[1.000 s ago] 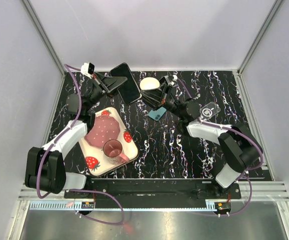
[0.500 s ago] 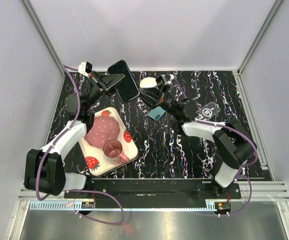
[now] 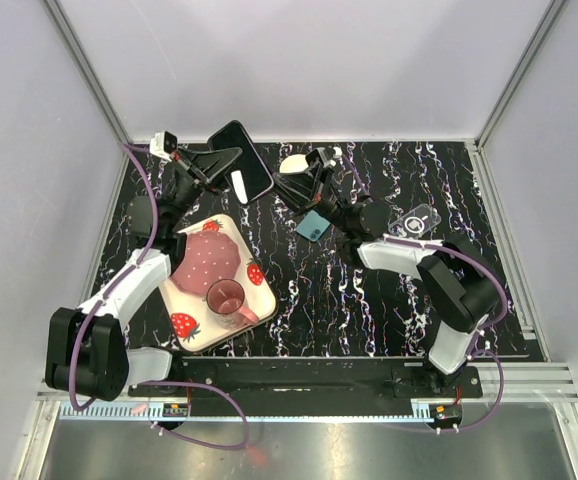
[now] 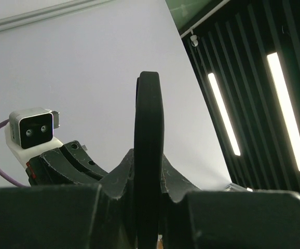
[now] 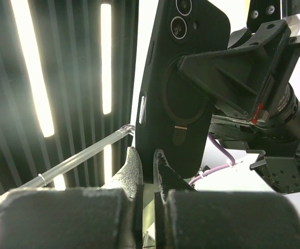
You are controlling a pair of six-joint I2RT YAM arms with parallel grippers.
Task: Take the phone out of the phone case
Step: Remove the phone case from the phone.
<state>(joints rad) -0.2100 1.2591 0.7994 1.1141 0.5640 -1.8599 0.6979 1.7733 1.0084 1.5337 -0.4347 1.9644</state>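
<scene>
The one strawberry tray [image 3: 195,336] lay aside with its single pink cup [image 3: 227,297], clear of the work. The one phone [image 3: 252,158], inside its one black phone case [image 5: 186,78], was raised off the table. The left gripper [image 4: 149,181] clamped its edge, presumably presenting it for peeling. The right gripper [image 5: 146,166] was pinched together on the case's lower corner.

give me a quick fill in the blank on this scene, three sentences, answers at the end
The left gripper is clamped on the ___, which sits in a black case.
The right gripper has its jaws ___.
The pink cup stands on a plate painted with ___.
Missing words: phone; shut; strawberries.
</scene>
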